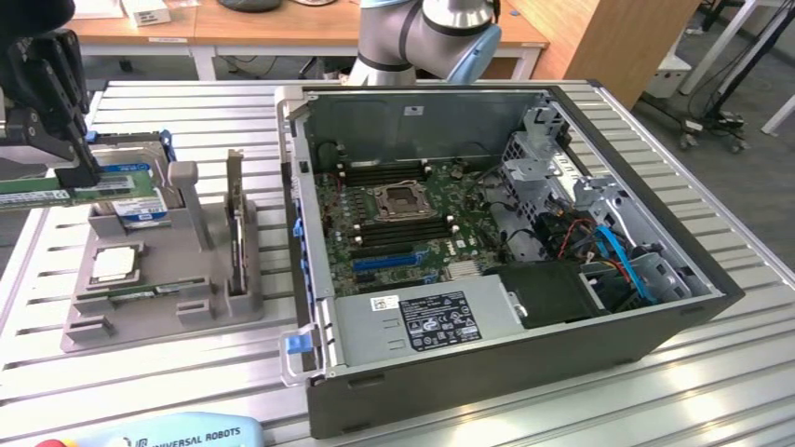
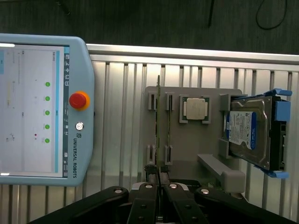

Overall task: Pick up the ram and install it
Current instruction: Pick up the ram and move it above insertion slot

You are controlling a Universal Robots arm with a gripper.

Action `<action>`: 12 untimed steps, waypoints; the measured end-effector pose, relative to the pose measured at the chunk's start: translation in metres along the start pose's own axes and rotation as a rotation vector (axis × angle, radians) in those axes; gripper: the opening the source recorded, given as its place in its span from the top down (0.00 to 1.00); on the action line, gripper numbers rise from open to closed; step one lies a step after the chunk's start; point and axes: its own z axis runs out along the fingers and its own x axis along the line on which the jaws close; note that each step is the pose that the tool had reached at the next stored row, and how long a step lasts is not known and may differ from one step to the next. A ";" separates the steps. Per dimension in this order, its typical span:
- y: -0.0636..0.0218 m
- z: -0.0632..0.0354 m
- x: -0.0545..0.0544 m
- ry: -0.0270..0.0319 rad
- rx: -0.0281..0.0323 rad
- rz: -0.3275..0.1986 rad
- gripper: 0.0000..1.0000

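Ram is pinched edge-on in the claw, jaws narrow, clamped part-way along the stick. It hangs level above the grey tray at the exterior view's left, clear of its slot. In the wrist view the ram reads as a thin line running out from the claw, over the tray's bracket pairs.

Step, by my read: pick done, install not yet done. The stick is well apart from the PC case.

Install would call for the ram lined up lengthwise w/ one of the black slots beside the CPU socket, edge down, pressed straight.

Around: hard drive w/ blue label at the tray's far end, processor mid-tray, teach pendant on the surface at the near edge.

In the way: the upright card standing on the tray and the case's side wall both sit btw claw and board. Cables crowd the exterior view's right of the case but are away from the slots.
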 end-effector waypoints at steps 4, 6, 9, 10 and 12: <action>-0.0019 -0.0002 0.000 0.0001 -0.0001 0.000 0.88; -0.0040 -0.0002 0.000 0.0001 0.0000 0.000 0.88; -0.0084 -0.0004 0.000 0.0000 0.0000 0.000 0.88; -0.0102 -0.0005 0.000 0.0000 0.0000 0.000 0.88; -0.0134 -0.0006 0.000 0.0000 0.0000 0.000 0.88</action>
